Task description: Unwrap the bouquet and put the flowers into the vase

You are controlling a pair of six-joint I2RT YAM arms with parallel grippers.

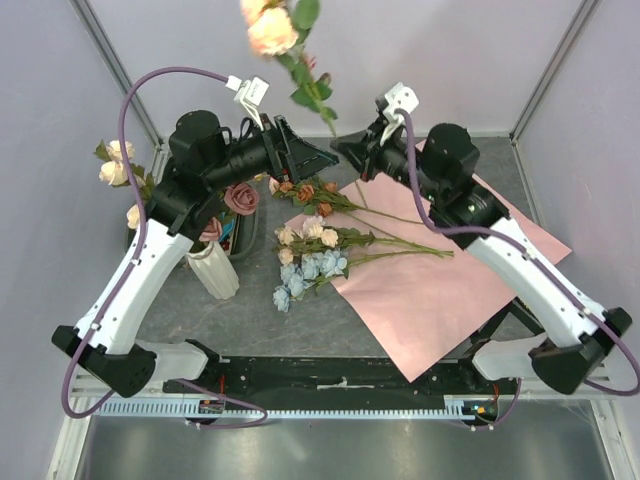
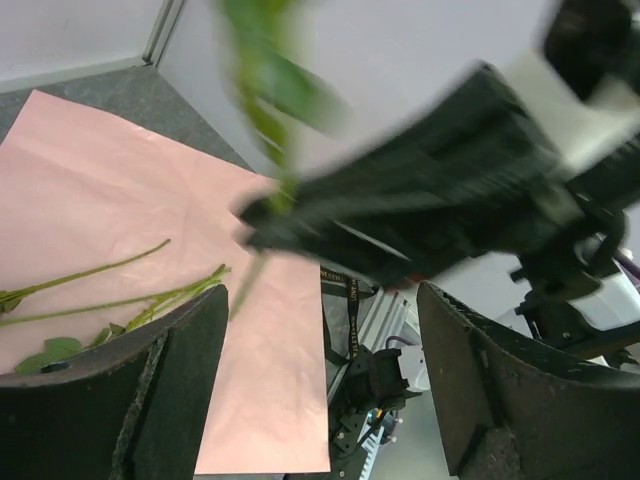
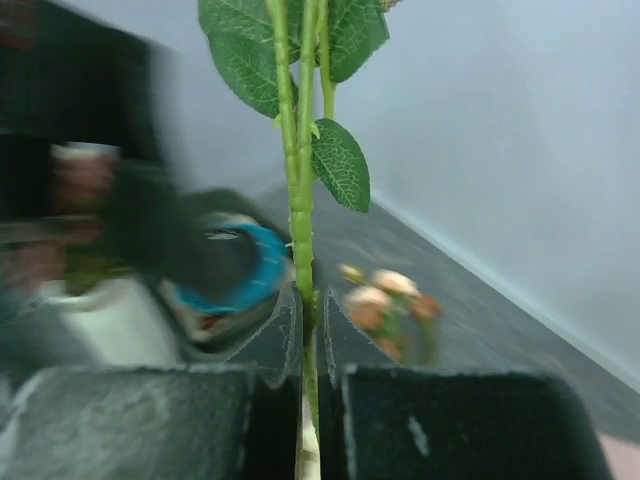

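Right pincer [image 3: 308, 335] tight around rose stem [image 3: 302, 230]

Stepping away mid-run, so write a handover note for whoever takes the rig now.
Right gripper: shut on the stem of a peach rose, held high.
Left gripper: open, empty, close to that stem.
Paper sheet: unwrapped, spread flat.
Loose roses: rust, cream and blue, lying across its edge.
Vase: left of the sheet in the top view, a mauve rose seemingly in it.
To do: put the held rose in the vase, then the loose ones.
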